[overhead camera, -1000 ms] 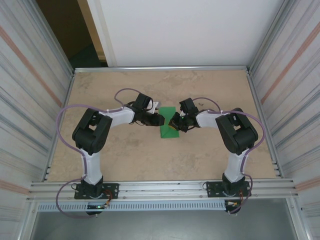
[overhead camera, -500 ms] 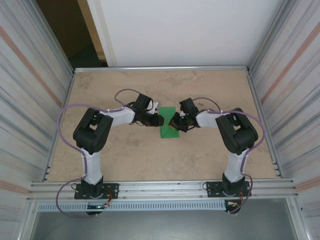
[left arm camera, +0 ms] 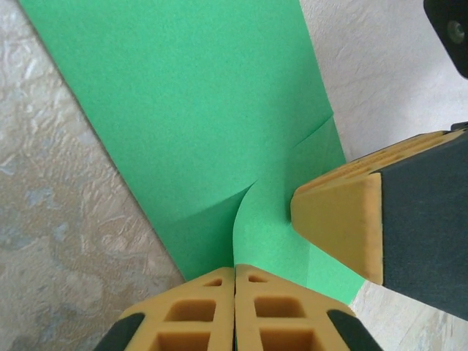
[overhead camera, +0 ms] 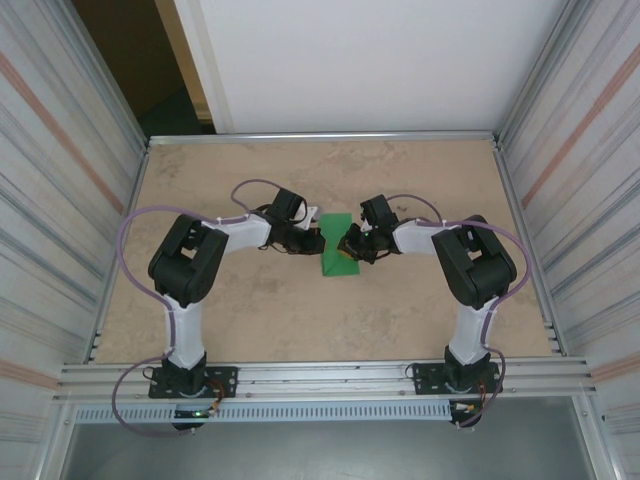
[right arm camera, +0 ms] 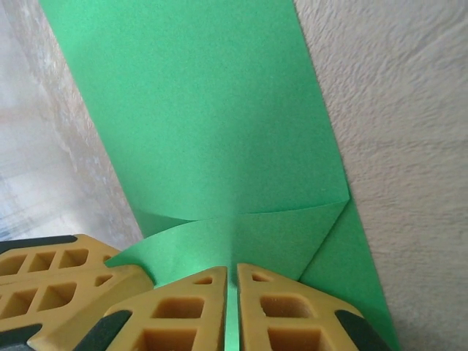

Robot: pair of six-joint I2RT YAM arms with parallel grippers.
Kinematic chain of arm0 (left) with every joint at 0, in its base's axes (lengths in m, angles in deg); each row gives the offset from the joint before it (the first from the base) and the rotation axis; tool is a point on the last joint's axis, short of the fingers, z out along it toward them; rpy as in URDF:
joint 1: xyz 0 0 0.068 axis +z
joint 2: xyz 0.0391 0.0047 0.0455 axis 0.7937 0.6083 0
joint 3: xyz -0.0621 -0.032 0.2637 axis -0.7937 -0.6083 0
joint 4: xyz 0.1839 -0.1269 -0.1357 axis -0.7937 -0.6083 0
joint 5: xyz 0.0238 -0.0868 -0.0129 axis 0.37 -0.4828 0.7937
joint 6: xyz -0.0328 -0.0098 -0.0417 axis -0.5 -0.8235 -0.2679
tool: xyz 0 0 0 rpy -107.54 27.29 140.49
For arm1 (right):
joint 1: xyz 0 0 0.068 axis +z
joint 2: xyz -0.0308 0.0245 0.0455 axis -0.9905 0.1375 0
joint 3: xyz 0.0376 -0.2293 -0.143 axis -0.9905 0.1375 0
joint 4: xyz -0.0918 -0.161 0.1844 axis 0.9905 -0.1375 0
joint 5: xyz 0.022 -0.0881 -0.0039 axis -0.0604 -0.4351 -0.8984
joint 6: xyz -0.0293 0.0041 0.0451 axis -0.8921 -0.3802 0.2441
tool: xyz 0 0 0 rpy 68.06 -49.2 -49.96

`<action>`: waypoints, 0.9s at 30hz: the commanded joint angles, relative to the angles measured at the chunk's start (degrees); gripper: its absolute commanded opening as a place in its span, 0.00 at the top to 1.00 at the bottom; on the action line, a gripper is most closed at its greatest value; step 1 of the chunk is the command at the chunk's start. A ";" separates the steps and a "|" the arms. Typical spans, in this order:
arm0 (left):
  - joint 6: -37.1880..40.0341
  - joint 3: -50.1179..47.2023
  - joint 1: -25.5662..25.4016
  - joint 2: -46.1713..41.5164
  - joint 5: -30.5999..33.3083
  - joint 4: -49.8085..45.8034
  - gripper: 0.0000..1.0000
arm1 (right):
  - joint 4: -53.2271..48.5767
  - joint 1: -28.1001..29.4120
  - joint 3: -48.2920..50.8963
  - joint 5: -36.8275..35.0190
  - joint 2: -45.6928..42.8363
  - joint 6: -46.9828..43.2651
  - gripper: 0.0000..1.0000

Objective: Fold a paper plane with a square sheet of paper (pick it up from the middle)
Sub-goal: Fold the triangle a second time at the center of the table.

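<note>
Folded green sheet of paper (left arm camera: 197, 110) on the table (overhead camera: 400, 180); left gripper (left arm camera: 235, 272) clamped tight on its lifted flap, right gripper (right arm camera: 232, 272) resting on the same end.

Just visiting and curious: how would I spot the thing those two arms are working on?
Find the beige table ringed by metal walls, then its middle, where the left gripper and right gripper meet. Between them lies the sheet of paper, partly folded, the only bright green thing there.
</note>
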 commanded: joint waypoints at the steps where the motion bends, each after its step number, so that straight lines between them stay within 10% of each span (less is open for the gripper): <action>1: 1.98 1.96 -0.37 1.47 1.02 -1.70 0.95 | -4.25 -0.63 -1.28 -0.17 -2.54 -2.72 0.85; 27: 3.20 3.75 -0.41 1.83 0.41 -2.99 0.98 | -13.55 4.20 3.79 2.15 -3.70 -9.16 0.84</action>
